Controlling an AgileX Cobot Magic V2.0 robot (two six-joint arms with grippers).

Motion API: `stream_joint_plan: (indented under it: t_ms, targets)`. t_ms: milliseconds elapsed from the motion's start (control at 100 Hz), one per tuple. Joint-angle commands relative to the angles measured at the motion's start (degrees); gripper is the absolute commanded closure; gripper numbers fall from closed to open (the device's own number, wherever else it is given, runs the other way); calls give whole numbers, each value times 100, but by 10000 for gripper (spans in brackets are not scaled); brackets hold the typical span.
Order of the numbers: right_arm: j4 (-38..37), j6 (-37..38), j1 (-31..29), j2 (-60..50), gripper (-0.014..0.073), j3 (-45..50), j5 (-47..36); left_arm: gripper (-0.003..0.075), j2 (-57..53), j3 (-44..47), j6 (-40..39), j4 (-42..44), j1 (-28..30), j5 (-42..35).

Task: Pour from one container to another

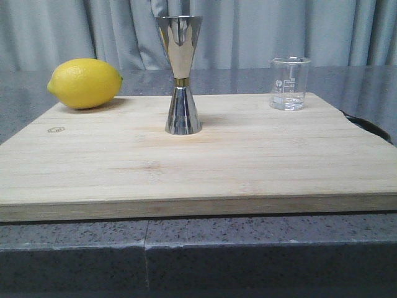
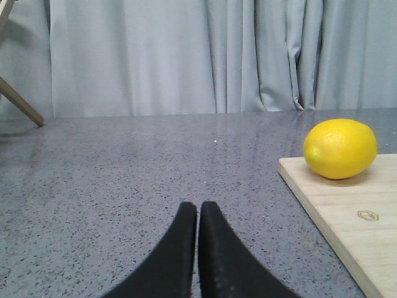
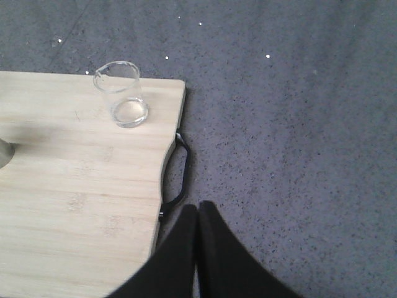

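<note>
Left gripper (image 2: pixel 198 214) and right gripper (image 3: pixel 198 214) both pressed together, gripping nothing. Beaker (image 3: pixel 121 94) well ahead of right jaws, possibly some liquid inside; jigger (image 1: pixel 180 74) upright mid-board.

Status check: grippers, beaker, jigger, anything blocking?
Left gripper shut, empty; right gripper same. Clear glass beaker and steel hourglass jigger upright, apart. Yellow lemon off left, nothing between.

Clear glass beaker (image 1: pixel 289 83) upright at far right, steel hourglass jigger (image 1: pixel 180 74) upright mid-board
</note>
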Motion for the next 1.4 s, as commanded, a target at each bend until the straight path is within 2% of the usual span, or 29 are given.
stream_joint_plan:
  t_ms: [0,270,480,650,710,1390]
  targets:
    - [-192,0,-192,-321,665,83,-702,739,-136,25,6,-42,11,-458]
    - [-102,0,-915,-1847,665,2059,-2852,739,-136,25,6,-42,11,-458]
    - [-88,0,-991,-2915,665,3646,-4107,739,-136,25,6,-42,11,-458]
    - [70,0,-991,-3357,665,4542,-4943,739,-136,25,6,-42,11,-458]
    - [169,0,-991,-3357,665,4482,-4614,739,-136,25,6,-42,11,-448]
    - [169,0,-991,-3357,665,4512,-4728,739,-136,25,6,-42,11,-448]
